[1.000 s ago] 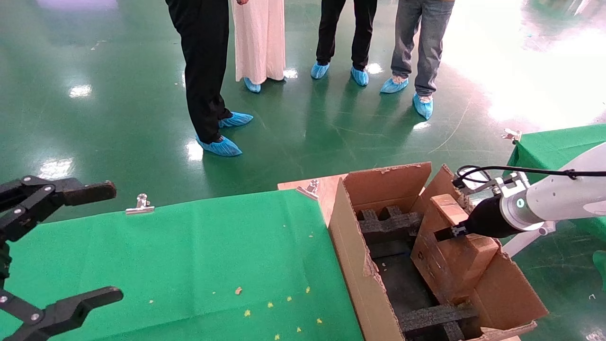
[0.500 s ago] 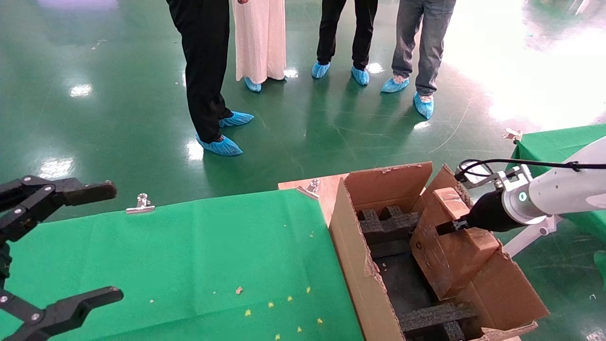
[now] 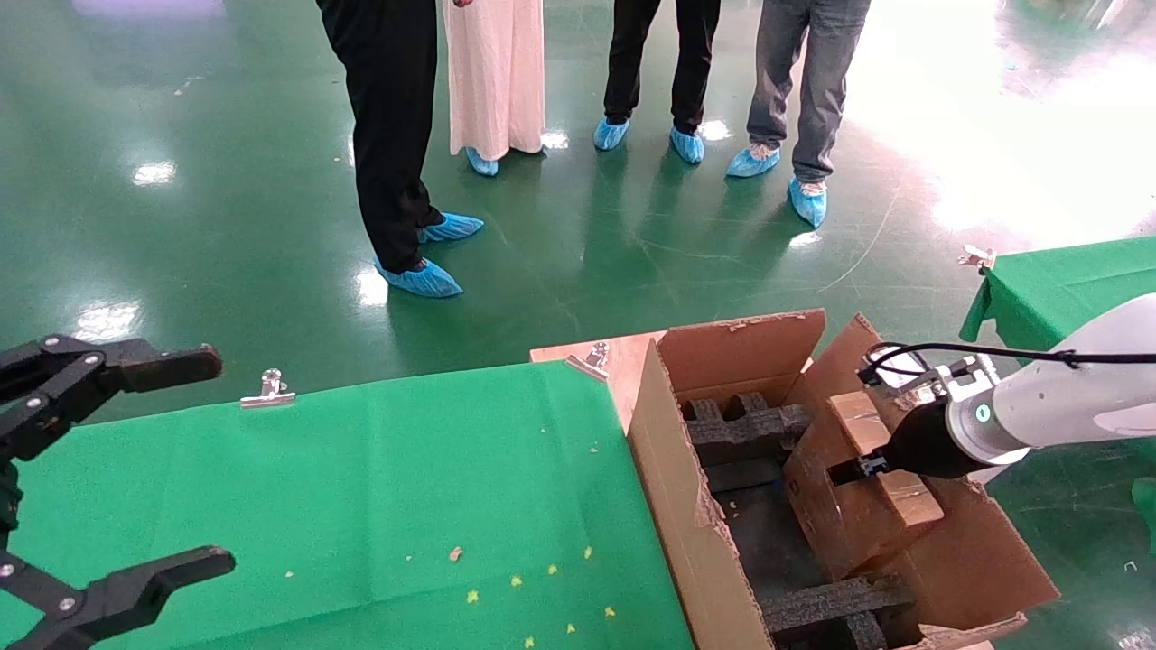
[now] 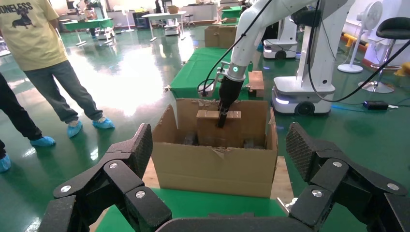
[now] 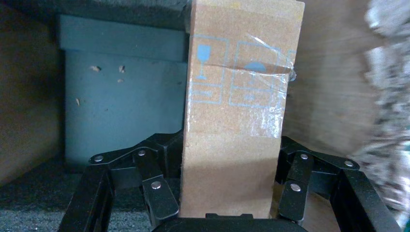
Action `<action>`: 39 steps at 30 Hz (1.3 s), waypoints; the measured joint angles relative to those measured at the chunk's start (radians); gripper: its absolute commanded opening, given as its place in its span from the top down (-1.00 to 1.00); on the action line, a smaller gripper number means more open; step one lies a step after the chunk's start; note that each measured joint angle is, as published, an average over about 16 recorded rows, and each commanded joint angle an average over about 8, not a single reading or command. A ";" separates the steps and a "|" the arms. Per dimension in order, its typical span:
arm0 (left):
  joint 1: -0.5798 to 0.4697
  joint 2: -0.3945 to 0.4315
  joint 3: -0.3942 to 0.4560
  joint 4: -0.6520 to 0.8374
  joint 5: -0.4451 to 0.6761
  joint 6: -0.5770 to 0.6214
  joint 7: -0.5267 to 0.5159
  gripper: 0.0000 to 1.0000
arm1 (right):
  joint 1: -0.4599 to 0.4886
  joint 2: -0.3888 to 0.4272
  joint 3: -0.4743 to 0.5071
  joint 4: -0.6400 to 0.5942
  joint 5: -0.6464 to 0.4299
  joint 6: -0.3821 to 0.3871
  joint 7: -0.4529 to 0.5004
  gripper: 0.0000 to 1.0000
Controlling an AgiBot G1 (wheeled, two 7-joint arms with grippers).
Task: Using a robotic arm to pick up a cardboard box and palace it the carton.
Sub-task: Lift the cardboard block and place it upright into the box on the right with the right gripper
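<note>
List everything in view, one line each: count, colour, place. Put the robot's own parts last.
cardboard box: one, brown, tilted inside the carton, gripped
carton: one, brown, flaps up, right of the table
foam blocks: several, black, inside the carton
table: one, green cover, front left
clips: two, silver, on the table's far edge
people: four pairs of legs, blue shoe covers, on the green floor behind
left gripper: black, open, above the table's left end
right gripper: black, shut on the cardboard box

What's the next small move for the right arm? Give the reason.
Probably keep lowering: the right gripper is shut on the cardboard box, which hangs tilted inside the carton, seemingly above the black foam blocks, so not yet seated. The left gripper idles over the table.
</note>
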 measured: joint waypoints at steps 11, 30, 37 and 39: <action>0.000 0.000 0.000 0.000 0.000 0.000 0.000 -1.00 | -0.047 -0.028 0.012 -0.052 0.024 -0.044 -0.024 1.00; 0.000 0.000 0.000 0.000 0.000 0.000 0.000 -1.00 | -0.093 -0.061 0.025 -0.144 0.046 -0.107 -0.072 0.38; 0.000 0.000 0.000 0.000 -0.001 -0.001 0.000 -1.00 | -0.097 -0.066 0.029 -0.156 0.051 -0.118 -0.082 -1.00; 0.000 0.000 0.000 0.000 -0.001 -0.001 0.000 -1.00 | -0.097 -0.066 0.029 -0.157 0.051 -0.118 -0.082 -1.00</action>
